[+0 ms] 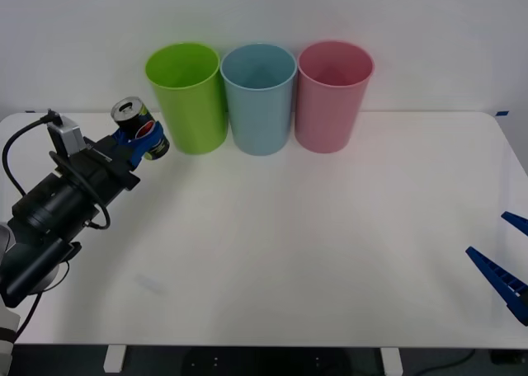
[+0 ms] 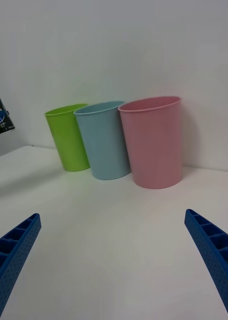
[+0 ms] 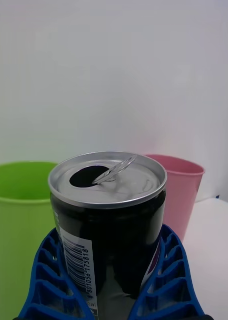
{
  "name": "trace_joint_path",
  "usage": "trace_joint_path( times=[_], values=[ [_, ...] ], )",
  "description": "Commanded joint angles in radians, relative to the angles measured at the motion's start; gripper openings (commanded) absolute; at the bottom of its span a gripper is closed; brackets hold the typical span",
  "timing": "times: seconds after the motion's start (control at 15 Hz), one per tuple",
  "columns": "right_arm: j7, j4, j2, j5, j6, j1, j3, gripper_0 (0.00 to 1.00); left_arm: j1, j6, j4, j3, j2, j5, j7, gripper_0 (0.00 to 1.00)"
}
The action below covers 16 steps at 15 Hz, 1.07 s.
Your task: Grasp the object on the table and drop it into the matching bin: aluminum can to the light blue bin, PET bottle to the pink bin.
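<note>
One aluminum can (image 1: 139, 127) pinched mid-body in left gripper (image 1: 134, 142), light, slick, crushable; right gripper (image 1: 505, 259) wide open, empty, idle.

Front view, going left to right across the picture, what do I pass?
Left gripper holding the can → lime green bin → light blue bin → pink bin → right gripper, open at the table's right edge.

White table (image 1: 272, 252) with rounded corners, and along its far edge three bins stand in a tight row: lime green bin (image 1: 188, 100) leftmost, light blue bin (image 1: 259, 100) middle, pink bin (image 1: 332, 97) rightmost.
</note>
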Motion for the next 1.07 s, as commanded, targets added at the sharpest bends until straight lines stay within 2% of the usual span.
trace_joint_path(
  times=[0.07, 0.4, 0.67, 0.87, 1.07],
  values=[
    [0.000, 0.000, 0.000, 0.000, 0.000, 0.000, 0.000, 1.00, -0.043, 0.001, 0.000, 0.009, 0.003, -0.007, 0.064, 0.00],
    [0.000, 0.000, 0.000, 0.000, 0.000, 0.000, 0.000, 1.00, -0.101, 0.022, 0.000, 0.018, 0.002, -0.013, 0.096, 0.00],
    [0.000, 0.000, 0.000, 0.000, 0.000, 0.000, 0.000, 1.00, -0.160, 0.060, 0.000, -0.005, 0.000, -0.065, 0.140, 0.00],
    [0.000, 0.000, 0.000, 0.000, 0.000, 0.000, 0.000, 1.00, -0.215, 0.119, 0.000, -0.036, -0.005, -0.131, 0.231, 0.00],
    [0.000, 0.000, 0.000, 0.000, 0.000, 0.000, 0.000, 1.00, -0.279, 0.177, 0.034, -0.076, -0.008, -0.171, 0.252, 0.00]
  ],
)
